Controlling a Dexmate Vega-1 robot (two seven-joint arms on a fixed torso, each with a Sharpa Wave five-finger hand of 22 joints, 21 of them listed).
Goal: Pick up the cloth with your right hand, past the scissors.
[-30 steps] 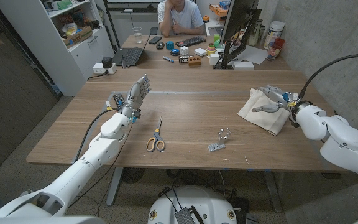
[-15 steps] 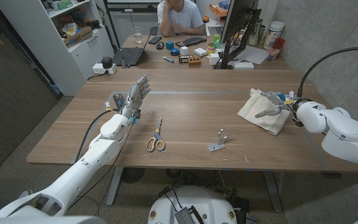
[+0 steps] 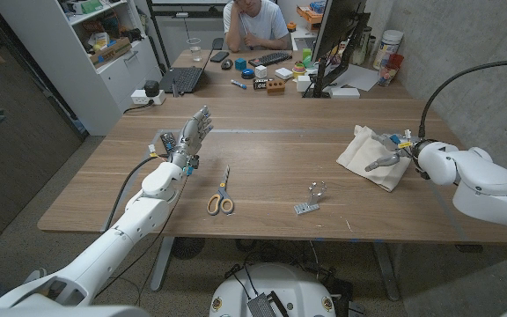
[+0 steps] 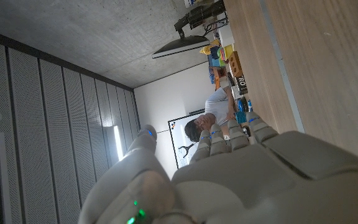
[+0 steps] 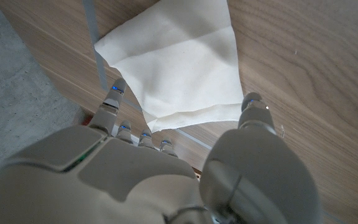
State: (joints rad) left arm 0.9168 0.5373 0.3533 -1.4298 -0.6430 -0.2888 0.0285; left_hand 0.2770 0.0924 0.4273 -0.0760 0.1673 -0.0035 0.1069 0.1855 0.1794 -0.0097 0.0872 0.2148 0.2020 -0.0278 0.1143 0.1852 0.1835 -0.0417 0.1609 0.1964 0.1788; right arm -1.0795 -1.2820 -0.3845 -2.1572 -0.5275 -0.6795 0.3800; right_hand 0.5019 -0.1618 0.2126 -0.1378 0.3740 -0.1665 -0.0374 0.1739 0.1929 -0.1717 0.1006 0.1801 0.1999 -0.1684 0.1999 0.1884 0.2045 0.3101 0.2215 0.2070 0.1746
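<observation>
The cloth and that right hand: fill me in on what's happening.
The robot's right hand is at the white cloth on the table's right side, fingers spread over it, nothing gripped yet. The left hand is raised and open, holding nothing. The scissors lie untouched mid-table.

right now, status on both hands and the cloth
Right hand open, fingers over the cloth, no grip yet. Left hand open, raised, holding nothing. Cloth on the table. Scissors lie well apart, nothing in the way.
</observation>
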